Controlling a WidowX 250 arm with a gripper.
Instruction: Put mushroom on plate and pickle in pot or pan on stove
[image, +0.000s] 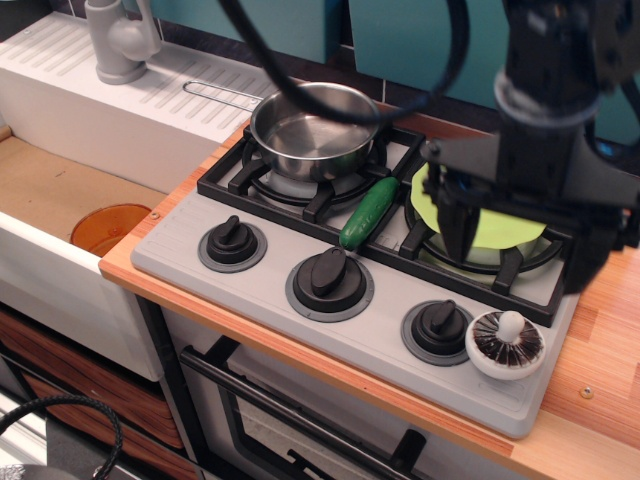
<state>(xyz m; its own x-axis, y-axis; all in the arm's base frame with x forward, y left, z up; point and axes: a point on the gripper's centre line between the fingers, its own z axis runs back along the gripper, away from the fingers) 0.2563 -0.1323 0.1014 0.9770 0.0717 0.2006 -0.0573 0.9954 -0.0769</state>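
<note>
Below the open claw (520, 245) sits the mushroom (506, 345).

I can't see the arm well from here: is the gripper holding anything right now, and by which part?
Nothing is held. The gripper hangs open and empty above the mushroom, which sits untouched on the stove.

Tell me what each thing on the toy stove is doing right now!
mushroom: sitting gills-up on the stove's front right corner, not on the plate.
pickle: lying between the two burners, not in the pot.
pot: upright on the back left burner, empty.
plate: on the right burner, empty, partly hidden by the arm.
gripper: open, holding nothing, above the mushroom.
orange bowl: down in the sink.
</note>
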